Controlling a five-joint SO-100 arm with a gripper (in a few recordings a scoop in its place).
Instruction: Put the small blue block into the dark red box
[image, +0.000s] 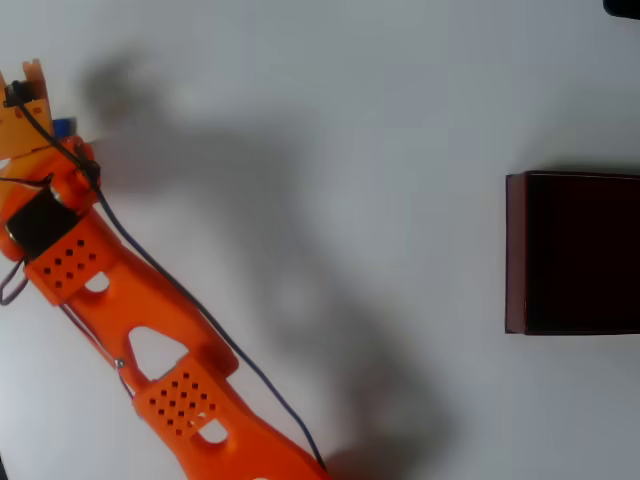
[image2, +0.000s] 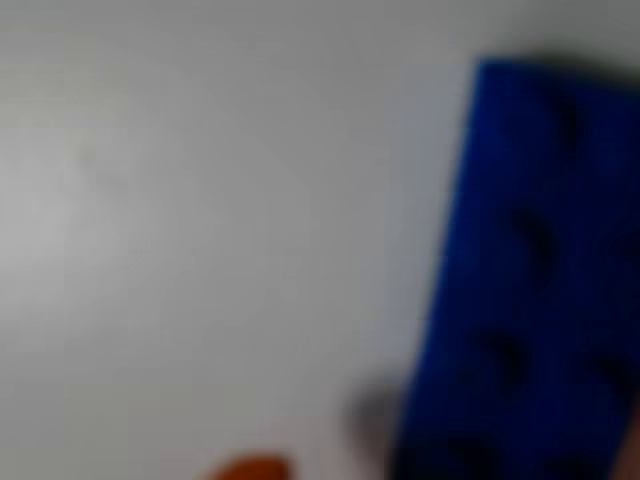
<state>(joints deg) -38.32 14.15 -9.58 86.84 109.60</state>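
In the overhead view my orange gripper (image: 27, 88) is at the far left edge of the table, pointing up the picture. A sliver of the small blue block (image: 65, 127) peeks out just to the right of the gripper's body, on the table. The wrist view is blurred and very close: the small blue block (image2: 530, 290) takes up the right side, and an orange fingertip (image2: 250, 468) shows at the bottom edge, apart from the block. The jaws stand part open. The dark red box (image: 516, 250) stands far off at the right edge, its inside almost black.
The orange arm (image: 170, 360) runs from the bottom middle up to the left, with a dark cable along it. White table lies between the arm and the box. A dark object (image: 622, 6) sits in the top right corner.
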